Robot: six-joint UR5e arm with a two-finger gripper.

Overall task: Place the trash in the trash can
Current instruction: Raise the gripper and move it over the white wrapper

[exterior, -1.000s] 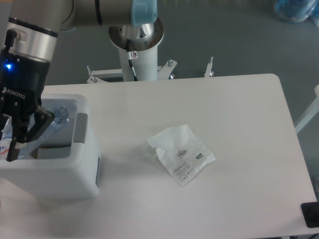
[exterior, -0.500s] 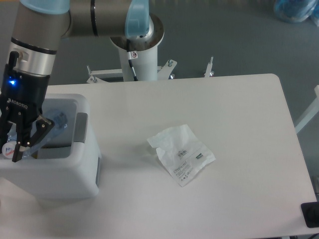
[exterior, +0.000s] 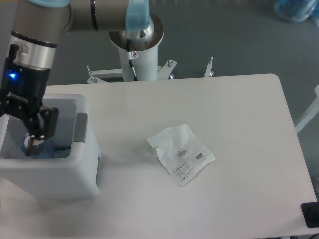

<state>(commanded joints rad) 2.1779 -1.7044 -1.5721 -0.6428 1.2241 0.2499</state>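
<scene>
Fingers (exterior: 40, 130) dark, hanging over the open top of the bin (exterior: 85, 164) at the desk's left edge, tips just inside the rim. Spread or shut: cannot tell, only one finger clearly outlined, the other merged with the dark gripper (exterior: 31, 134) body. Nothing clearly seen held between them. Bluish shape low in the bin right by the fingertips, likely the bottle (exterior: 42, 151), blurred, with a small pale round bit beside it. Contact with the fingers not resolvable.

Above the fingers: black gripper housing with a lit blue dot, then silver wrist section, then grey arm (exterior: 75, 12) with light-blue joint caps running up and right to the white pedestal base (exterior: 138, 42) behind the desk.

Bin white, boxy, rounded corners, thick rim, grey tab on its right wall. Partly cut off by the left frame edge.

Pouch (exterior: 182, 154) flat on the desk (exterior: 239, 119), near the middle, well apart from the bin, to its right. White-translucent, crumpled, small printed label toward its lower right corner. Not in the bin.

Desk white, rounded corners. Grey floor behind.
</scene>
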